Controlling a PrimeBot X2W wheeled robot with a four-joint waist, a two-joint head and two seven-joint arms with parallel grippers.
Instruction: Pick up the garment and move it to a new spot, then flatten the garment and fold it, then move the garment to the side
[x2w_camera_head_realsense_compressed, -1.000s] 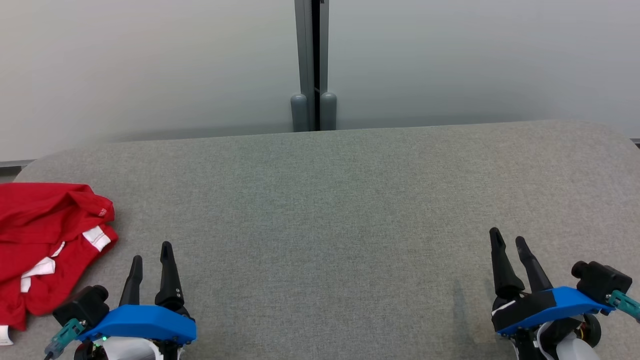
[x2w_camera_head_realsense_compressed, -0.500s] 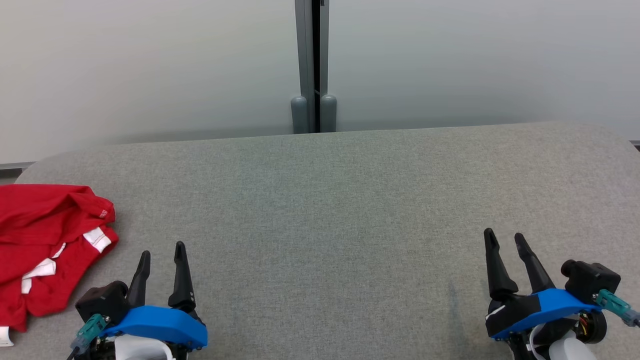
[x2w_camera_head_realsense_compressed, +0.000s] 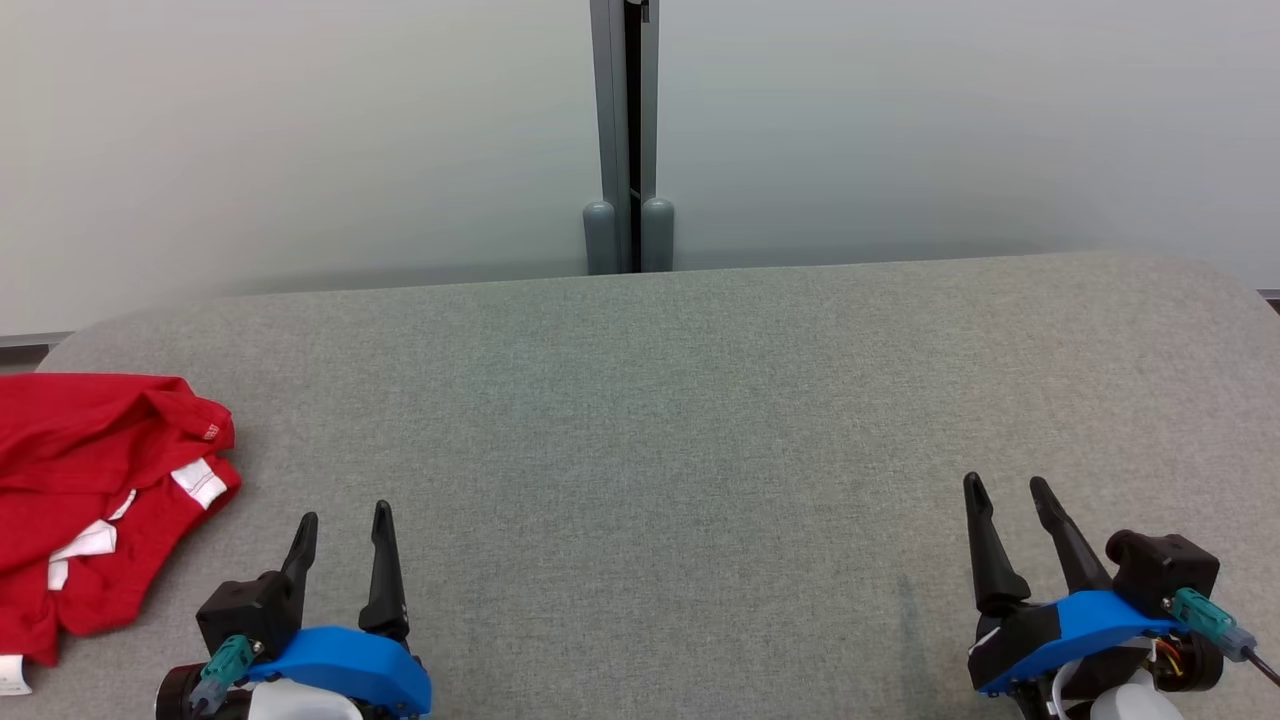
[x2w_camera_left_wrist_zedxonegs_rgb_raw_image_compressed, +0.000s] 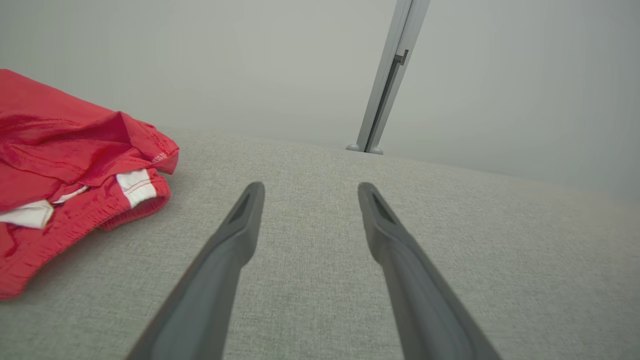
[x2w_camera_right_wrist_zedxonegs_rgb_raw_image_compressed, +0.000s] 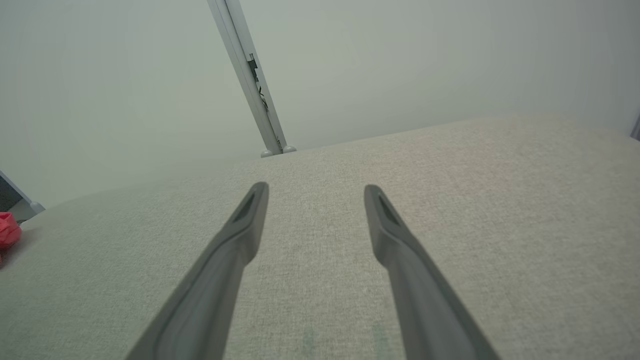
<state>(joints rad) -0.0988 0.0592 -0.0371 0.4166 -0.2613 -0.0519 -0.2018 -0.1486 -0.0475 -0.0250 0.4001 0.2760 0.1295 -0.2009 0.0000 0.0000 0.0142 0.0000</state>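
1. Now my left gripper (x2w_camera_head_realsense_compressed: 345, 514) is over the grey surface (x2w_camera_head_realsense_compressed: 650, 400) near its front-left corner, fingers spread wide and holding nothing.
2. My right gripper (x2w_camera_head_realsense_compressed: 1006, 483) is near the front-right corner, likewise spread and empty.
3. The red garment (x2w_camera_head_realsense_compressed: 90, 450) lies crumpled at the left edge, near my left gripper but not touching it.

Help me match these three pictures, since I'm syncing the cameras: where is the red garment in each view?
Head view: the red garment lies crumpled at the left edge, left of the left gripper.
Left wrist view: the garment sits at the left edge.
Right wrist view: a small red scrap of it at the far left edge.
Shared landmark: the grey post behind the table.
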